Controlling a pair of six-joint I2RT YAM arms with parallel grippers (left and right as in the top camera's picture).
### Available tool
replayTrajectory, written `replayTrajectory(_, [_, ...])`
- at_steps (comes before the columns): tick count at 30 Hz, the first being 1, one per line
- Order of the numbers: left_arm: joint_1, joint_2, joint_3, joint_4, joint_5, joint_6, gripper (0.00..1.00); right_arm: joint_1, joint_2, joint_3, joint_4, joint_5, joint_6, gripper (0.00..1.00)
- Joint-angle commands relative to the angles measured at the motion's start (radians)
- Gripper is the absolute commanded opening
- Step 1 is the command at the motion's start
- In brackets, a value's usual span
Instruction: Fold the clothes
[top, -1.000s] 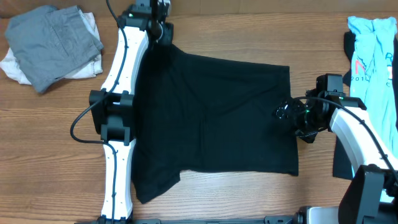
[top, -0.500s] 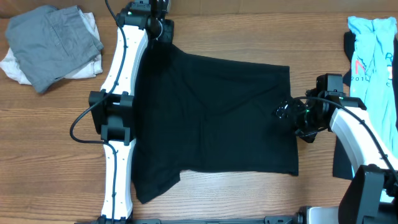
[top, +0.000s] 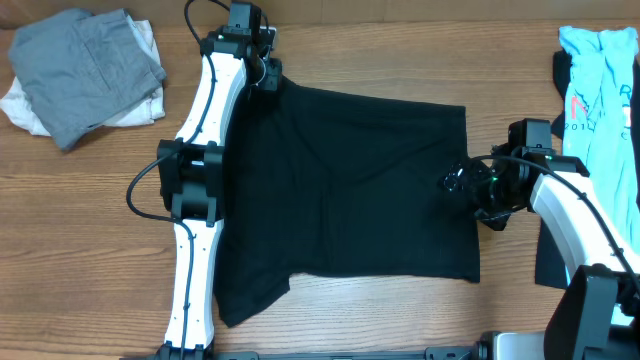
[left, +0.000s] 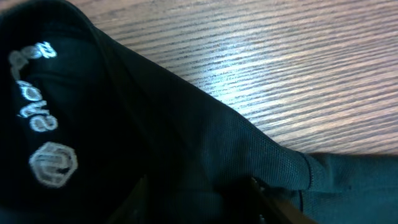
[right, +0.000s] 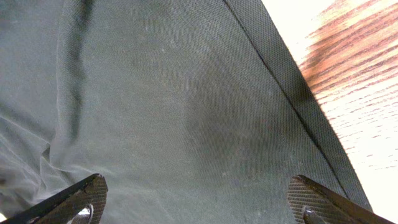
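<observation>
- The left hand (top: 262, 72) sits at the far left corner of the black T-shirt (top: 350, 200), down on the cloth where it meets the bare desk (top: 400, 60).
- Its wrist view shows dark fabric and bare wood. Only slivers of the fingers show at the bottom edge, so I cannot tell whether it is wide, narrow or pinching the cloth.
- White lettering (left: 34, 87) and a small hexagonal emblem (left: 53, 163) are printed on the black fabric just beside that hand.
- The right hand (top: 458, 182) is spread wide and grips nothing. Its two fingers (right: 74, 196) stand far apart over the shirt, close to a stitched edge with wood beyond it.
- From overhead, that hand is at the middle of the shirt's right edge.
- The black T-shirt lies spread out flat in the middle of the desk, turned sideways, with one short sleeve jutting out at the near left. The left arm (top: 205, 170) stretches along its left side.
- A grey piece (top: 85, 70) lies crumpled on a white piece (top: 25, 105) at the far left corner, well apart from the T-shirt.
- A light-blue shirt with red print (top: 600, 90) lies at the far right edge, beyond the right arm (top: 580, 215).
</observation>
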Motion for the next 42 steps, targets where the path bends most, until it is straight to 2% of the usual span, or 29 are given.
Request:
replayTrajectory(1, [-0.004,-0.002,0.011,-0.003,-0.002,0.021,0.47,0.005,0.002,0.024,0.006,0.002,-0.008,0.97])
replayTrajectory(3, [-0.004,-0.002,0.011,-0.003,0.012,0.022,0.44,0.005,0.002,0.024,0.003,0.002,-0.008,0.97])
replayTrajectory(5, [-0.005,-0.002,0.011,-0.003,0.016,0.022,0.37,0.005,0.002,0.024,0.002,0.002,-0.008,0.97])
replayTrajectory(9, [-0.006,-0.002,0.011,0.009,0.010,0.020,0.13,0.005,0.002,0.024,0.002,0.002,-0.008,0.97])
replayTrajectory(10, [-0.006,-0.003,0.012,0.011,0.010,0.018,0.11,0.005,0.002,0.024,0.002,0.002,-0.008,0.97])
replayTrajectory(15, [-0.004,-0.013,0.037,0.019,0.010,-0.025,0.07,0.005,0.002,0.024,0.002,0.016,-0.007,0.97])
replayTrajectory(23, [-0.005,-0.024,0.117,0.038,0.013,-0.067,0.10,0.005,0.002,-0.003,0.003,0.043,-0.007,0.91])
replayTrajectory(27, [-0.006,-0.020,0.115,0.069,0.100,-0.081,0.07,0.005,0.002,-0.024,0.001,0.043,-0.006,0.91])
replayTrajectory(28, [-0.009,-0.018,0.114,0.076,0.107,-0.095,0.11,0.005,0.002,-0.026,0.001,0.043,-0.006,0.91])
replayTrajectory(29, [-0.011,-0.016,0.111,0.082,0.108,-0.101,0.25,0.005,0.002,-0.026,0.000,0.043,-0.006,0.91])
replayTrajectory(30, [-0.015,-0.016,0.111,0.089,0.108,-0.104,0.45,0.005,0.002,-0.026,0.000,0.043,-0.006,0.91])
replayTrajectory(32, [-0.020,-0.014,0.111,0.100,0.102,-0.104,0.56,0.005,0.002,-0.026,0.001,0.043,-0.006,0.91])
replayTrajectory(34, [-0.022,-0.014,0.110,0.108,0.083,-0.104,0.87,0.005,0.002,-0.026,0.003,0.043,-0.006,0.92])
replayTrajectory(40, [-0.019,-0.037,0.132,0.076,0.078,-0.120,0.92,0.005,0.002,-0.015,0.032,0.043,-0.004,0.91])
replayTrajectory(42, [-0.012,-0.068,0.152,0.056,0.081,-0.122,0.99,-0.003,0.002,0.023,0.034,0.043,-0.004,0.91])
